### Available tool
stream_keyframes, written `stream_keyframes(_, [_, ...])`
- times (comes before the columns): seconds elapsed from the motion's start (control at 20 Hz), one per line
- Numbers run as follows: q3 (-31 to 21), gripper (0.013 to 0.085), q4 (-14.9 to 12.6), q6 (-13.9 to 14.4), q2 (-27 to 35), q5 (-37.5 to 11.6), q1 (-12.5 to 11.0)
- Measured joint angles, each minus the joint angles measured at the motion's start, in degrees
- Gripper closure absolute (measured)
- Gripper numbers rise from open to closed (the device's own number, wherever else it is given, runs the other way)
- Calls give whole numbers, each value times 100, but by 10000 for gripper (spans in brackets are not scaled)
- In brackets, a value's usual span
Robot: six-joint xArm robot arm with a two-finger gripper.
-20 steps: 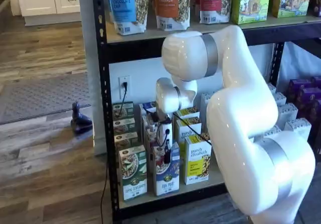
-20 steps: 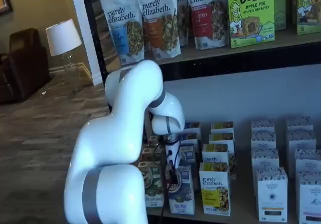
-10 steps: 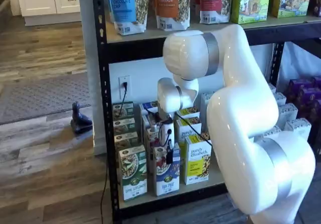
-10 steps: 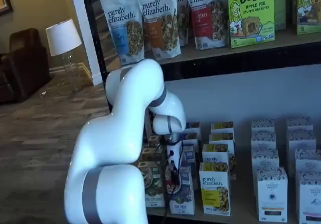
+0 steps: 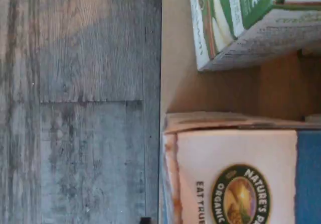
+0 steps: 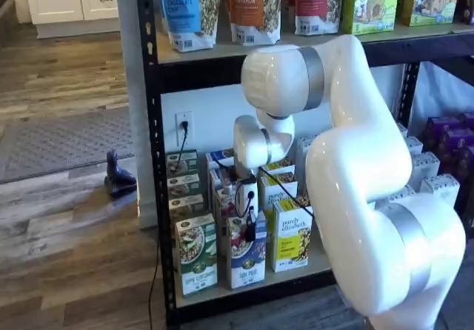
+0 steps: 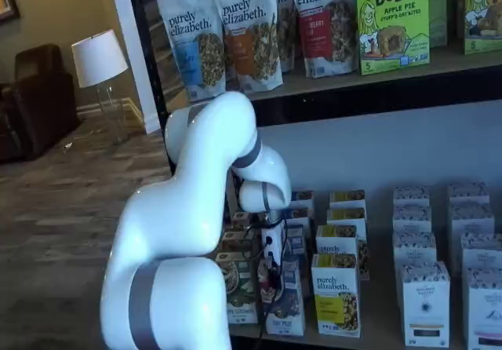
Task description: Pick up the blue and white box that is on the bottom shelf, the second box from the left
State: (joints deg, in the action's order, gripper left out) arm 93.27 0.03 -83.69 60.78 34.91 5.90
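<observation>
The blue and white box [image 6: 246, 262] stands at the front of the bottom shelf [image 6: 320, 260], between a green-and-white carton [image 6: 196, 260] and a yellow carton [image 6: 291, 237]. It shows in both shelf views [image 7: 284, 309]. My gripper [image 6: 250, 230] hangs straight down over the box's top, and its black fingers reach the upper front. In a shelf view [image 7: 271, 275] the fingers show side-on, so no gap can be made out. The wrist view shows the box's white panel and round logo [image 5: 235, 176] close up at the shelf's front edge [image 5: 175, 83].
The white arm [image 6: 355, 167] fills the middle right and hides part of the shelf. Rows of cartons stand behind the front ones, and white boxes [image 7: 425, 303] stand to the right. Tall bags [image 6: 255, 4] and snack boxes fill the upper level. Wooden floor [image 5: 80, 103] lies below the shelf.
The gripper has stayed at about the same height over the top of the blue and white box. The arm's elbow has shifted slightly. The box has stayed in place.
</observation>
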Motion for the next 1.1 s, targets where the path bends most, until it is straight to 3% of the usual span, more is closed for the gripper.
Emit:
stream_keyframes(0.55, [-64, 250, 76, -49, 3, -172, 16])
stream_keyframes(0.8, [-51, 410, 48, -10, 13, -132, 32])
stream_keyframes(1.1, [-41, 410, 21, 28, 31, -126, 47])
